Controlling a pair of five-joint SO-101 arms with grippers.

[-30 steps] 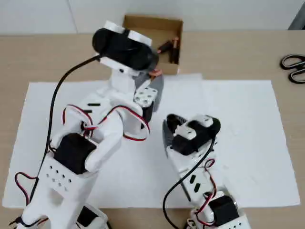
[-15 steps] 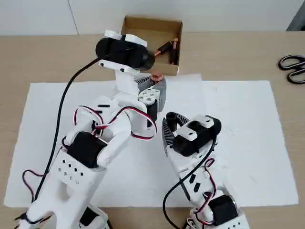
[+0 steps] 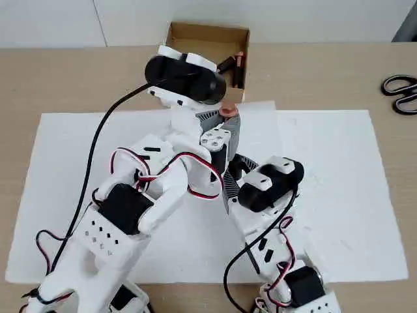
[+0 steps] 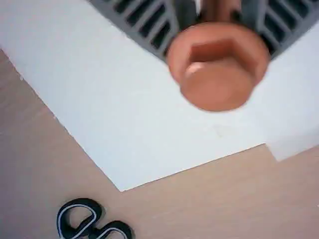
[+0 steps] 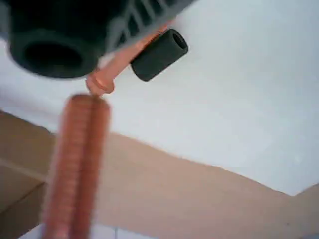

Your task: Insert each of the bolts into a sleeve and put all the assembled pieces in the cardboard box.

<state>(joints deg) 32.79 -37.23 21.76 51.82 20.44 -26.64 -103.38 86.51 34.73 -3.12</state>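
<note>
At the far edge of the table [image 3: 65, 78] stands the cardboard box [image 3: 174, 29], open side up, w/ a few assembled pcs [image 3: 234, 65] lying along its right wall: dark sleeves w/ copper ends. A white sheet [image 3: 326, 195] covers the table in front of the box, its far edge right at the box's front wall. The left gripper [image 3: 223, 124] hangs just in front of the box's front right corner, over the sheet's far edge, clamped on a copper bolt [image 3: 228, 111]. The bolt's hex head is on the box side of the gripper but outside the box, just short of the front wall. In the left wrist view the grey ribbed fingers [image 4: 139, 20] press on the shaft from both sides, and the head sticks out past them. The right gripper [image 3: 233, 175] sits farther from the box, on the near side of the left gripper, over the middle of the sheet and partly under the left arm's red and white wires; its grip can't be told. The right wrist view has another bolt w/ a black sleeve [image 5: 159, 47] just beside its shaft, on the sheet. A threaded copper shaft [image 5: 75, 164] sits v. close to that camera. Scissors [image 3: 401, 91] lie on bare table, well to the right of the box.
</note>
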